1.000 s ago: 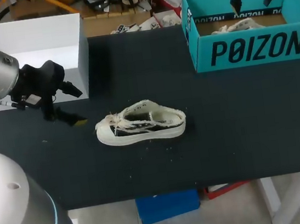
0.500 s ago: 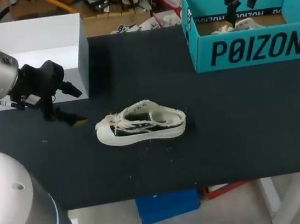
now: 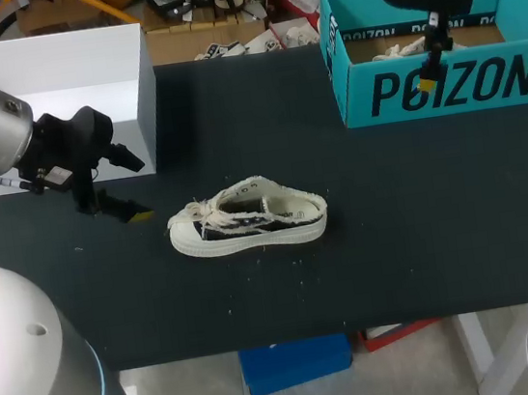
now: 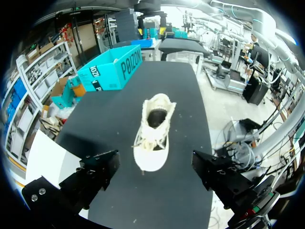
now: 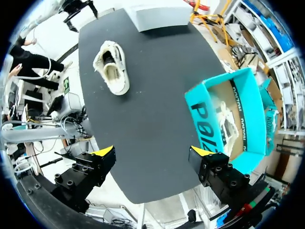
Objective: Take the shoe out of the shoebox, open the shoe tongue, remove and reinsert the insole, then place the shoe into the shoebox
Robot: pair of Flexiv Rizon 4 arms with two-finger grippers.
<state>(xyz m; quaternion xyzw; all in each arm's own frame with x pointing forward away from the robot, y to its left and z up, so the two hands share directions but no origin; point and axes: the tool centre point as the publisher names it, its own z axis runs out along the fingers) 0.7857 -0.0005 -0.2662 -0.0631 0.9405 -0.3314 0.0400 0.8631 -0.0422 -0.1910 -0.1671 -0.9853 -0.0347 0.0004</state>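
A low canvas shoe (image 3: 248,224) (image 4: 153,132) (image 5: 112,67), cream with dark side panels and frayed edges, lies on its sole near the middle of the dark desk (image 3: 396,238). Its toe points toward the left arm, and it is in the same spot as a second ago. It is out of the shoebox and nothing touches it.

The left gripper (image 3: 136,185) (image 4: 155,176) has not moved either. It hangs well above the desk on the shoe's toe side, with its fingers spread wide and holding nothing.

Farther back, the right gripper (image 3: 430,73) (image 5: 152,152) has changed. A second ago it hovered over the far part of the teal shoebox (image 3: 444,86) (image 4: 112,71) (image 5: 228,119), showing both fingers side by side. It has since turned and come toward the box's near wall, and one yellow tip now shows in front of that wall. Its wrist view shows the fingers parted and empty, high above the desk.

A few pale specks lie on the desk by the shoe. A white open box (image 3: 65,87) (image 5: 157,16) stands at the far left corner. The shoebox stands at the far right, and a second pale shoe (image 3: 414,44) (image 5: 225,125) lies inside it.
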